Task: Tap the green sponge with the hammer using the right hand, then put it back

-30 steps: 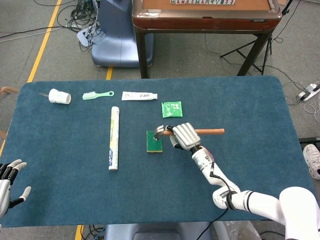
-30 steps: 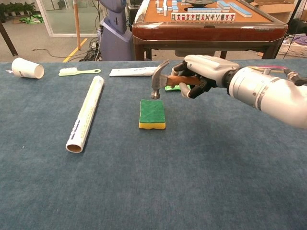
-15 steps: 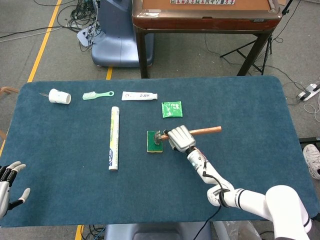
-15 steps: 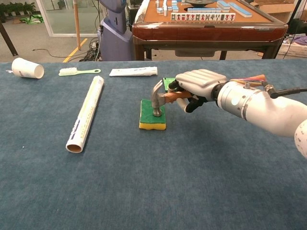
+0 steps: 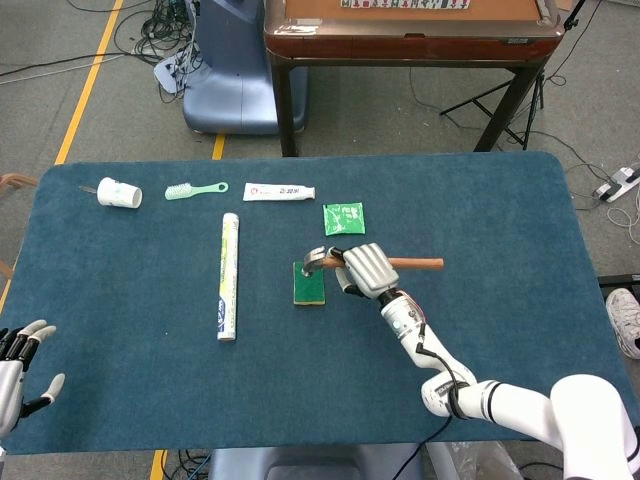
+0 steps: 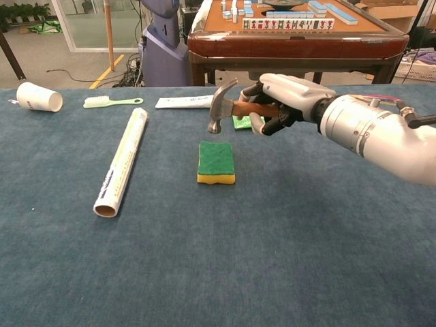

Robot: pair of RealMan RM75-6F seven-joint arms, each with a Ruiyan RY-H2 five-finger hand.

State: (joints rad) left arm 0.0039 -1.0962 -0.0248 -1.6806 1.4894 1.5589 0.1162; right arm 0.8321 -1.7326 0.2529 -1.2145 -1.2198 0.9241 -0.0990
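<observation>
My right hand (image 5: 365, 269) (image 6: 283, 100) grips the hammer by its brown wooden handle (image 5: 415, 264), close to the head. The metal hammer head (image 5: 314, 260) (image 6: 219, 108) hangs in the air above the far end of the green sponge (image 5: 309, 284) (image 6: 216, 161), clear of it. The sponge lies flat on the blue table, green face up with a yellow layer beneath. My left hand (image 5: 18, 365) rests open at the table's near left edge, fingers spread and holding nothing.
A rolled white tube (image 5: 228, 275) (image 6: 122, 161) lies left of the sponge. Along the far side sit a paper cup (image 5: 119, 192), a green toothbrush (image 5: 195, 189), a toothpaste tube (image 5: 279, 191) and a green packet (image 5: 343, 217). A wooden table (image 6: 296, 30) stands beyond.
The hammer head came down onto the sponge half a second ago, and has now lifted back up above it in my right hand. My left hand has stayed put.
</observation>
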